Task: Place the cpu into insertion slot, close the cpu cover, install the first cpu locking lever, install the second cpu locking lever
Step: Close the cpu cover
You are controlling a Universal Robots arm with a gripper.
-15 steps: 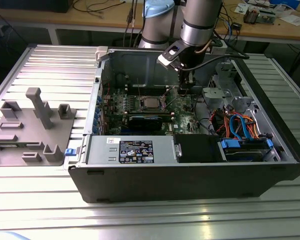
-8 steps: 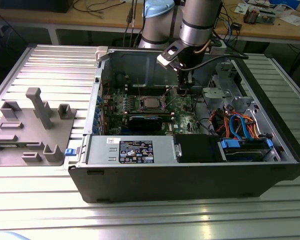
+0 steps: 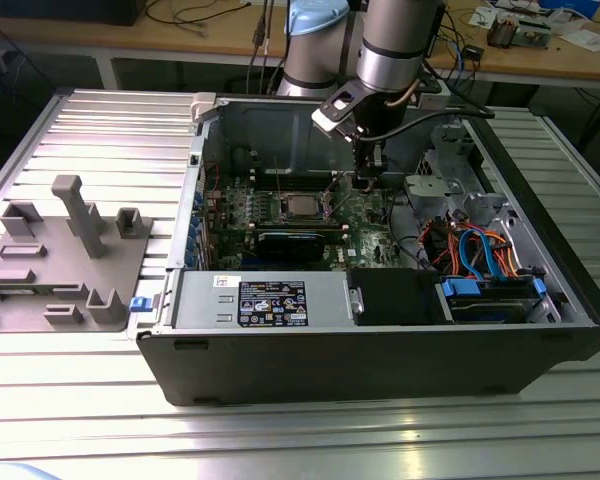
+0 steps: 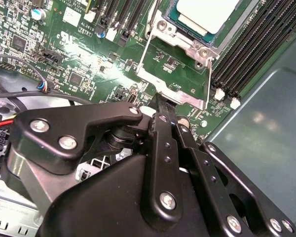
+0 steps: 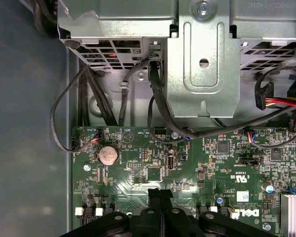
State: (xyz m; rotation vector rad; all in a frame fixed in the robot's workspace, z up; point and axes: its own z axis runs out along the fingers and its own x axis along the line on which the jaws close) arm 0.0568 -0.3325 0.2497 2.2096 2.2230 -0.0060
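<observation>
From my station I see a ribbed metal table (image 3: 80, 120) with an open computer case (image 3: 380, 360) lying on its side and a grey fixture tray (image 3: 60, 270) beside it, toward the exterior view's left. The arm reaches down into the case, and the gripper (image 3: 365, 183) hangs over the green motherboard (image 5: 138, 173), just toward the exterior view's right of the cpu (image 3: 300, 207). In the second wrist view the cpu (image 4: 207, 12) sits in the insertion slot (image 4: 200, 47), silvery top up. The cpu cover (image 4: 185, 97) is swung off it, and green board shows through its cut-out. The gripper (image 4: 162, 101) has its fingers pressed together with nothing visible between them, the tips right at the cover's near edge. I can't tell if they touch.
</observation>
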